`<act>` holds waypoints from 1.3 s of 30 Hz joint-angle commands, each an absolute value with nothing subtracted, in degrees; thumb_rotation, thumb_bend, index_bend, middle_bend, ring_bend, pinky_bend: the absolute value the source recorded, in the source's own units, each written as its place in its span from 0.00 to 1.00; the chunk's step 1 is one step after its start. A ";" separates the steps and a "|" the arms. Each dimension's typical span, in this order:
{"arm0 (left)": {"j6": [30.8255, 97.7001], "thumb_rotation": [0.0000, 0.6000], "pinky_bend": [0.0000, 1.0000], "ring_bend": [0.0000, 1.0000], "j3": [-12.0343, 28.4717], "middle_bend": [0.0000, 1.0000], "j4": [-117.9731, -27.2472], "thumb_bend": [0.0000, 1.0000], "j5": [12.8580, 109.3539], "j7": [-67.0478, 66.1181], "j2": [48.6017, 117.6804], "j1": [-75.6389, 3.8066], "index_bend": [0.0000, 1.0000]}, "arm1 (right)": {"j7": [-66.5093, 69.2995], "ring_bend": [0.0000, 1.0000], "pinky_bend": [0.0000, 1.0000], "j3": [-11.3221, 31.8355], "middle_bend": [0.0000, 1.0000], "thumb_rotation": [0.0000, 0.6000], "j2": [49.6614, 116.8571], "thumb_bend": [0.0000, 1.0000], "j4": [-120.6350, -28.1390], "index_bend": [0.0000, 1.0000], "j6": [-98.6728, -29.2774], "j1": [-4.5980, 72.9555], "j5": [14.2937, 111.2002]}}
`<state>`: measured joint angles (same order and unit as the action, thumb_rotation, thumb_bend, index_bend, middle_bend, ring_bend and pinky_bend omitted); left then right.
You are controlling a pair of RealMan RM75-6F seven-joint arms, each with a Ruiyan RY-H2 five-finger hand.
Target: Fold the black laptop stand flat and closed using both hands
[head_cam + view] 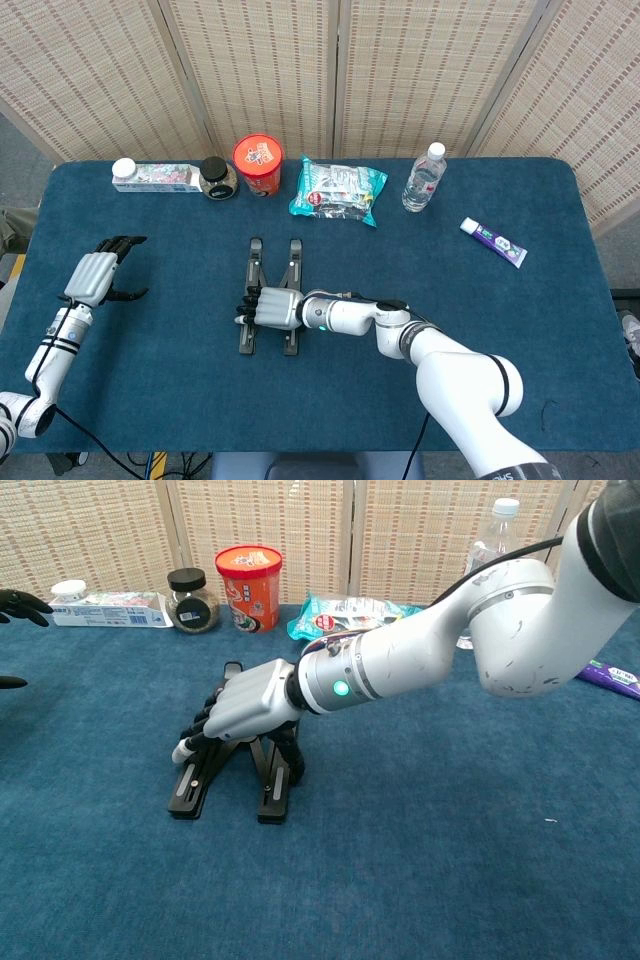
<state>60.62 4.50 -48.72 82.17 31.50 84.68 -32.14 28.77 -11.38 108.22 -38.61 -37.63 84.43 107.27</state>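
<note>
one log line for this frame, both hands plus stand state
right robot hand: resting on laptop stand | left robot hand: open, apart | stand: two rails still spread, not closed

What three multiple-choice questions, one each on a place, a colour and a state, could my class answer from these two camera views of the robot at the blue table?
1. Where does the laptop stand lie?
A. near the middle of the table
B. at the table's right edge, beside the toothpaste tube
C. on top of the snack bag

2. What colour is the lid of the round snack cup at the back?
A. green
B. red
C. white

3. What is the left hand doing?
A. gripping the stand
B. holding the water bottle
C. hanging free with nothing in it

Answers:
1. A: the head view shows the stand centred on the table, with the right hand resting on it.
2. B: both views show a red top.
3. C: the head view shows it far left of the stand, fingers apart and holding nothing.
</note>
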 commanded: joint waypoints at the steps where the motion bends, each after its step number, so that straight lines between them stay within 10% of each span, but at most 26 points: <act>1: 60.68 1.00 0.11 0.11 4.50 0.18 -48.58 0.14 82.27 31.55 84.70 -32.09 0.13 | 29.70 0.00 0.00 -11.78 0.08 1.00 109.10 0.00 -37.43 0.00 -38.01 84.94 107.33; 19: 61.13 1.00 0.11 0.11 4.31 0.18 -47.56 0.14 82.92 32.14 85.06 -31.54 0.13 | 33.53 0.01 0.00 -12.66 0.34 1.00 111.41 0.00 -33.13 0.00 -39.35 85.40 106.47; 39: 61.49 1.00 0.11 0.11 4.16 0.18 -47.81 0.14 83.71 32.25 85.24 -31.66 0.13 | 34.27 0.24 0.07 -13.55 0.57 1.00 111.22 0.01 -31.40 0.33 -42.85 83.57 106.26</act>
